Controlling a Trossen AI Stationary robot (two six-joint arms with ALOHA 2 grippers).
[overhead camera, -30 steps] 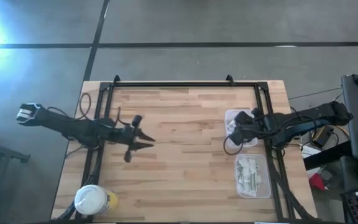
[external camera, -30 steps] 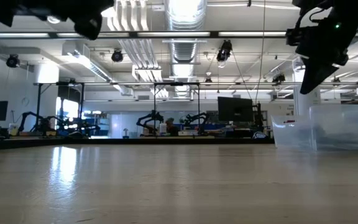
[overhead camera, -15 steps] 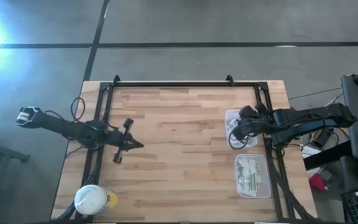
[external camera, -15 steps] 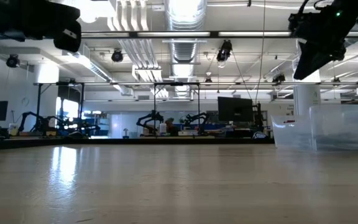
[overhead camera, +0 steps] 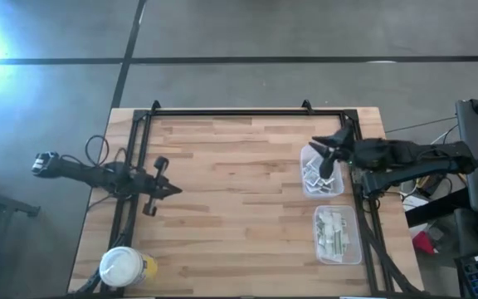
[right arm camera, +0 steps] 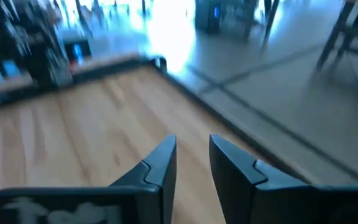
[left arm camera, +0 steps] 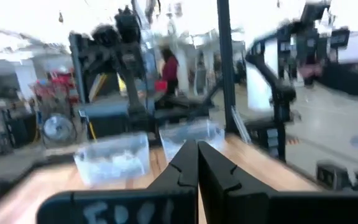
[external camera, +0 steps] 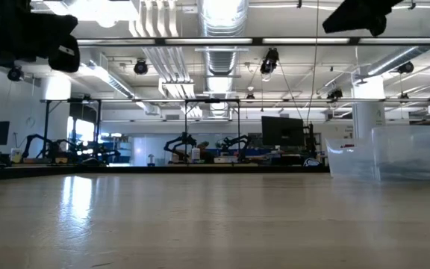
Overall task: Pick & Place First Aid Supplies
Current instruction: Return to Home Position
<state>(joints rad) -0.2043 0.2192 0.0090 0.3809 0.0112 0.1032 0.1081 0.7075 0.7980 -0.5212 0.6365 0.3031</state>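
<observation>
Tubs first: two clear ones stand one behind the other along the right edge of the wooden counter [overhead camera: 239, 166]. Seen from above, the upper tub [overhead camera: 304, 189] holds a loose heap of square white packets [overhead camera: 313, 174] with dark print. The lower tub [overhead camera: 339, 260] holds plain white packets [overhead camera: 330, 221] and narrow pale green strips [overhead camera: 339, 242] lying flat. A white-lidded jar [overhead camera: 121, 267] stands alone at the opposite near corner, well apart from both.

The right gripper [overhead camera: 318, 147] hangs above the upper tub's rim. Its wrist view shows the fingers [right arm camera: 160, 163] parted by a narrow gap with nothing between them, over bare wood. The left gripper [overhead camera: 173, 189] is near the counter's left edge; its wrist view shows the fingers [left arm camera: 182, 168] pressed together and empty.

The left wrist view looks across at both tubs side by side, and a person in a red top [left arm camera: 169, 66] stands in the room beyond. The low view shows only the tubs' clear walls [external camera: 394, 153]; what they hold cannot be made out there.
</observation>
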